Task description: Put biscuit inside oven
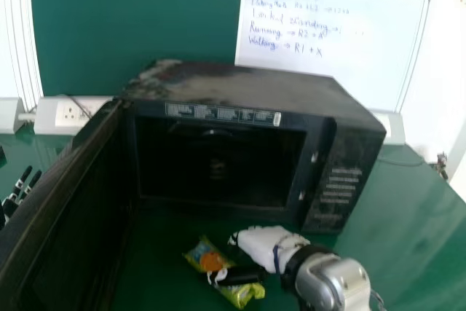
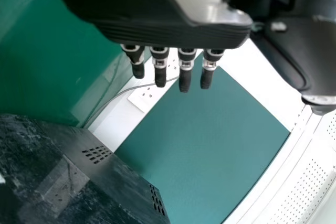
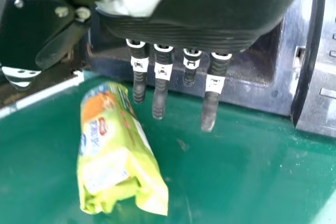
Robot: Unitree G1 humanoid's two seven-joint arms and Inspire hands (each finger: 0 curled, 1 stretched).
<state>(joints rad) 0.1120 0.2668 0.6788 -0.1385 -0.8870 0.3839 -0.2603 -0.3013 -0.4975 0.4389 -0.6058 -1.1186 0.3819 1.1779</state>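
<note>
Lying near the empty right hand (image 1: 266, 245), straight-fingered like the left hand (image 1: 18, 186), the crinkly yellow-green biscuit packet (image 1: 211, 261) rests on the glossy green desk (image 1: 393, 216) before the dusty black box-shaped oven (image 1: 240, 85), its door (image 1: 80, 209) open.

A green table (image 1: 397, 231) carries oven (image 1: 255, 96) and biscuit packet (image 1: 209, 258).

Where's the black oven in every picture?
Head view: the oven is in the middle, door open, behind the biscuit packet.
Left wrist view: its vented body, near the socket strip.
Right wrist view: its front, behind the right hand.
Shared landmark: green table.
</note>
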